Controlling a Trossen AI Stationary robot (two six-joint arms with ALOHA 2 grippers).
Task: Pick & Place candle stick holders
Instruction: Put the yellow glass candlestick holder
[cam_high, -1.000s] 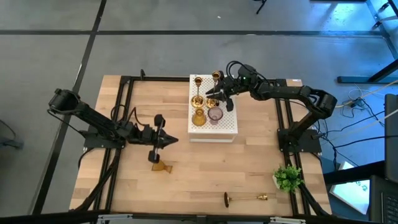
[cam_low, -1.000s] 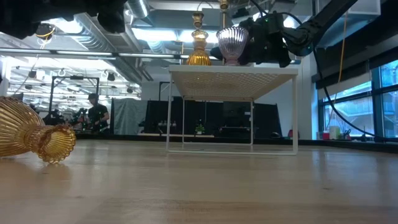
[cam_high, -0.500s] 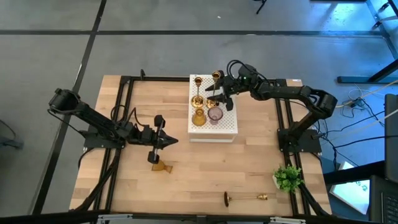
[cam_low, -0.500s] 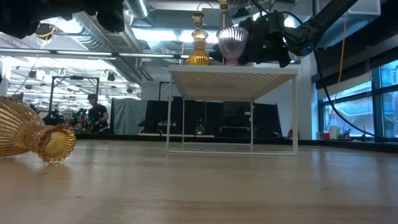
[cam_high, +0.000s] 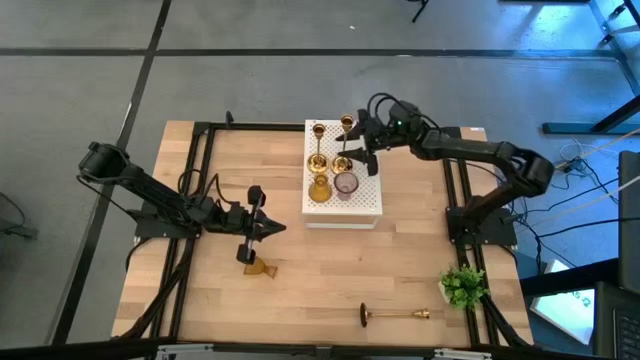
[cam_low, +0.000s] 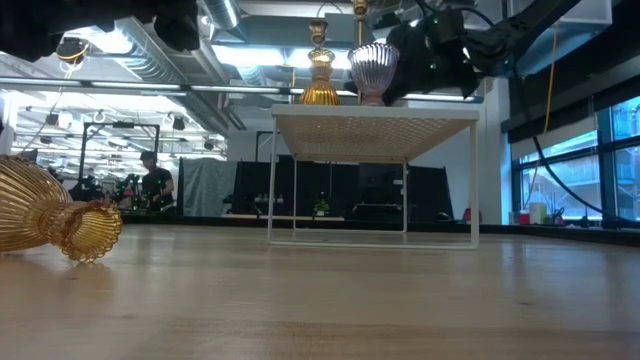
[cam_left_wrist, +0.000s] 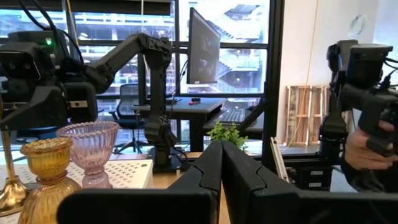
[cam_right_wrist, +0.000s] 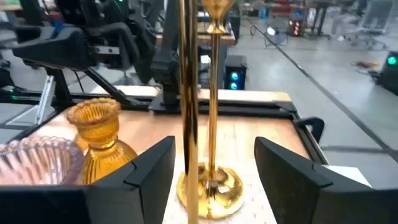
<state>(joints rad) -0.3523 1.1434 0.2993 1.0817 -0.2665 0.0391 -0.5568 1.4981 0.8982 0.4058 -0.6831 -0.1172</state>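
- The left gripper (cam_high: 277, 227) hangs over the left half of the light wooden tabletop (cam_high: 400, 270), near the middle between its far and near edges. Its two dark fingers (cam_left_wrist: 214, 168) are pressed together and hold nothing.
- A short amber ribbed glass goblet holder (cam_high: 259, 267) lies on its side on the tabletop, just on the near side of the left gripper and not touching it.
- A white perforated box (cam_high: 370, 203) stands near the middle of the far edge of the tabletop. Four holders stand upright on its top.
- At the far side of the box top are two slim shiny brass candlesticks with round bases, one on the left (cam_high: 317, 150) and one on the right (cam_high: 345, 146).
- At the near side of the box top stand an amber glass goblet holder (cam_high: 318, 187) and, to its right, a pinkish-purple glass goblet holder (cam_high: 346, 184), close to each other.
- The right gripper (cam_high: 354, 151) is over the far part of the box top. Its fingers (cam_right_wrist: 149, 171) are spread apart, one on each side of the right brass candlestick, and do not clamp it.
- A third brass candlestick (cam_high: 393, 317) lies flat near the near edge of the tabletop, right of the middle.
- A small green plant (cam_high: 463, 285) stands at the right edge, towards the near right corner.
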